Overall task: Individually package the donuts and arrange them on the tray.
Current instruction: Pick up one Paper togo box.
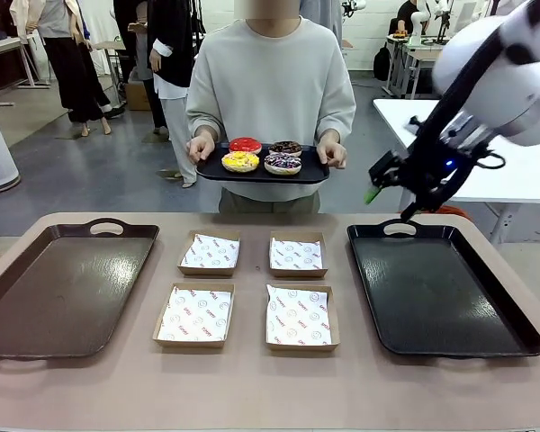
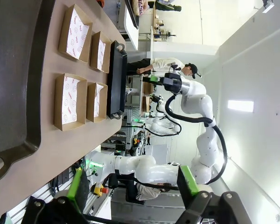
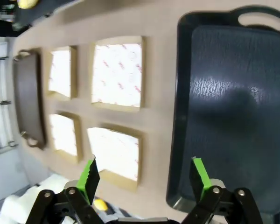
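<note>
No legible text anywhere. Only print in sight: the paper liners [image 1: 195, 315] in the four cardboard boxes [image 1: 193, 343] on the counter [image 1: 252, 387]. Each liner carries a repeating pattern of small red marks plus pale grey round logos. Front view: characters too small to make out. Right wrist view: pattern blurred to red specks. Left wrist view: liners sideways, print too fine to read.

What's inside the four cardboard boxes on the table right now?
Only a printed white paper liner in each box; the donuts sit on the person's tray. Liners cover the box floors, so anything beneath is hidden.
</note>
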You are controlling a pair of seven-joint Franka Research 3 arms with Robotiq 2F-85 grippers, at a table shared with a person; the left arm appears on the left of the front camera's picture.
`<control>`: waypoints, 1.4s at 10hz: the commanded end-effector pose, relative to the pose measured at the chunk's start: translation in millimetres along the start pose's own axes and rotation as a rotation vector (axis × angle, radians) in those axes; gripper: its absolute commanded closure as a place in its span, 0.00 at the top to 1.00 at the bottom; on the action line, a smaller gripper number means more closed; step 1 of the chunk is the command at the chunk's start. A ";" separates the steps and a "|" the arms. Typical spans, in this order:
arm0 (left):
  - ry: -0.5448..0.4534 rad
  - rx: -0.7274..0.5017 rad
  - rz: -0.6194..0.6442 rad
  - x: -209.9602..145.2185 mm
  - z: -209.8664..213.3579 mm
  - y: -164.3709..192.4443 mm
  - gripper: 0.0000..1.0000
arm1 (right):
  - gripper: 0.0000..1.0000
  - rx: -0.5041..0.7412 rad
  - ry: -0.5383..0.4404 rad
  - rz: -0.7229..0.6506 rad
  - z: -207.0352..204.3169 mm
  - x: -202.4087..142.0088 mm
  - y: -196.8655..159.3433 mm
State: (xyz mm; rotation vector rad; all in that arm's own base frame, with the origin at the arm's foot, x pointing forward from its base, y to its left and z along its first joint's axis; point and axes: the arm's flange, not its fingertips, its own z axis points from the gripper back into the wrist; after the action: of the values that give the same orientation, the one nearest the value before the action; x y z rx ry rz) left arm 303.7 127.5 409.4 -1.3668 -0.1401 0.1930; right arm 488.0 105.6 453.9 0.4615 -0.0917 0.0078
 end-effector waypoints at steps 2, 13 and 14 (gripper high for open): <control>-0.001 -0.008 0.009 -0.2 0.7 -2.3 1.00 | 1.00 -0.199 0.030 0.026 -34.0 8.9 30.9; -0.001 -0.008 0.009 -0.2 0.7 -2.3 1.00 | 1.00 -0.235 0.082 0.098 -65.5 -6.6 45.6; -0.001 -0.008 0.009 -0.2 0.7 -2.3 1.00 | 1.00 -0.235 0.082 0.098 -65.5 -6.6 45.6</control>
State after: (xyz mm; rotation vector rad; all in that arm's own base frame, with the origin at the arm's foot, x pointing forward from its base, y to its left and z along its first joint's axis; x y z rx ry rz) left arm 303.7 127.5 409.3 -1.3669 -0.1400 0.1931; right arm 485.8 175.2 415.1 0.2231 -0.0327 0.1087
